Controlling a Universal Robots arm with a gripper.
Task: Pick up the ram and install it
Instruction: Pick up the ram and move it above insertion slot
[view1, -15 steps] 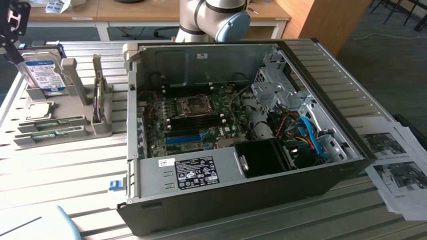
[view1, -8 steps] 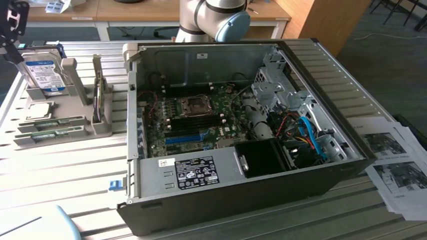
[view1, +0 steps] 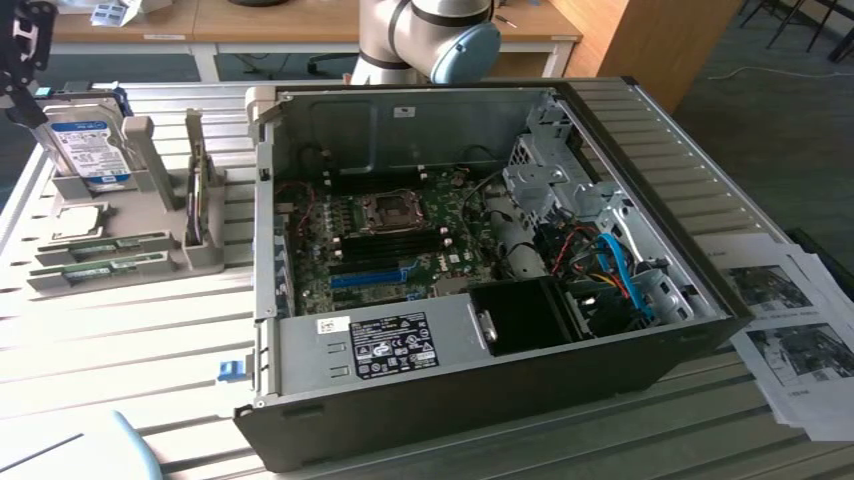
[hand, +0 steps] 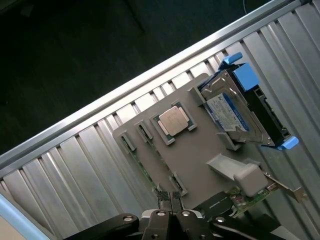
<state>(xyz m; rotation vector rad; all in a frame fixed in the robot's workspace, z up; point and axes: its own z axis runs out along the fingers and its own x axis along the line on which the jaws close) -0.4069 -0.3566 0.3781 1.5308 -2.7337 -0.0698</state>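
Note:
Two green ram sticks (view1: 104, 245) stand on edge in slots at the front of a grey holder (view1: 147, 265), on the exterior view's left. In the wrist view one ram (hand: 143, 169) shows as a thin green edge along the holder's side. My gripper (hand: 170, 197) is shut with nothing between its black fingers. It hangs above the holder, high up and well clear of the ram slots. In the exterior view the gripper (view1: 19, 95) is a dark shape at the far left edge, over the hard drive. The open computer case (view1: 400, 400) lies in the middle with its motherboard (view1: 387, 240) exposed.
The holder also carries a silver hard drive (hand: 232, 112), a CPU (hand: 173, 121) and an upright expansion card (hand: 250, 197). Inside the case, a blue slot (view1: 367, 278), cables and a drive cage (view1: 554, 165) crowd the board. Printed papers (view1: 794, 330) lie on the exterior view's right.

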